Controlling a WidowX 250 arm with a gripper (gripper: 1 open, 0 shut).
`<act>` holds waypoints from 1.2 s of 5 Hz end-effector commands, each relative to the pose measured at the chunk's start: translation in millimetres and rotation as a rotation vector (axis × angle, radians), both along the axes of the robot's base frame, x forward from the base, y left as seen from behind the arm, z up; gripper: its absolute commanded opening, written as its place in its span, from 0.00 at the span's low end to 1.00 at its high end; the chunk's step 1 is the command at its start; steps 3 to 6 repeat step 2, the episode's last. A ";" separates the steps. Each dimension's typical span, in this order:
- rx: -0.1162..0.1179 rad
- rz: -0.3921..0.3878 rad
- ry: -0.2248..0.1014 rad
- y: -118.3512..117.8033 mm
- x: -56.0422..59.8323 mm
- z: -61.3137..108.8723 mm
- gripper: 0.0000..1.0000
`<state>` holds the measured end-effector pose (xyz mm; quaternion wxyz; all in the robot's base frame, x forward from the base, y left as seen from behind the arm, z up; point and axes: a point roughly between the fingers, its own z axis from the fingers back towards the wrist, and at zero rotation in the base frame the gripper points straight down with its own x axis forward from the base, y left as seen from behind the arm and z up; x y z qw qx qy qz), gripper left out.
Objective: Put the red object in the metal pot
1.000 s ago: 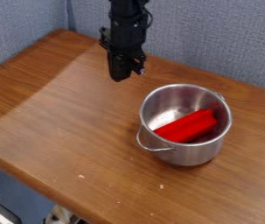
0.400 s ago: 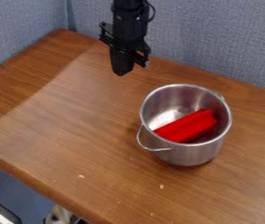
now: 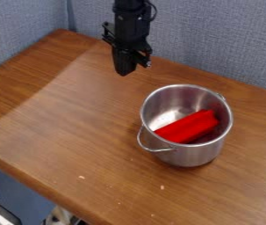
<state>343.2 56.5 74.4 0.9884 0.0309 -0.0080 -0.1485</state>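
Observation:
The red object point(image 3: 190, 127) lies slanted inside the metal pot point(image 3: 170, 149), which stands on the right part of the wooden table; its thin wire handle hangs down at the front left. My gripper point(image 3: 126, 69) hangs over the table up and to the left of the pot, well apart from it, pointing down. Its dark fingers are pressed together with nothing between them.
The brown wooden table point(image 3: 65, 105) runs from the far left corner to the near edge at the bottom left. A grey-blue fabric wall point(image 3: 229, 35) stands behind it. The table's front edge drops off toward the floor at lower left.
The gripper has risen a little and drifted slightly to the right. The red object and the pot have not moved.

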 end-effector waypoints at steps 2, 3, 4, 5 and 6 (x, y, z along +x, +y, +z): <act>-0.010 0.016 -0.072 2.5 12.2 4.8 0.00; -0.010 0.016 -0.072 2.5 12.2 4.8 0.00; -0.010 0.016 -0.072 2.5 12.2 4.8 0.00; -0.010 0.016 -0.072 2.5 12.2 4.8 0.00; -0.010 0.016 -0.072 2.5 12.2 4.8 0.00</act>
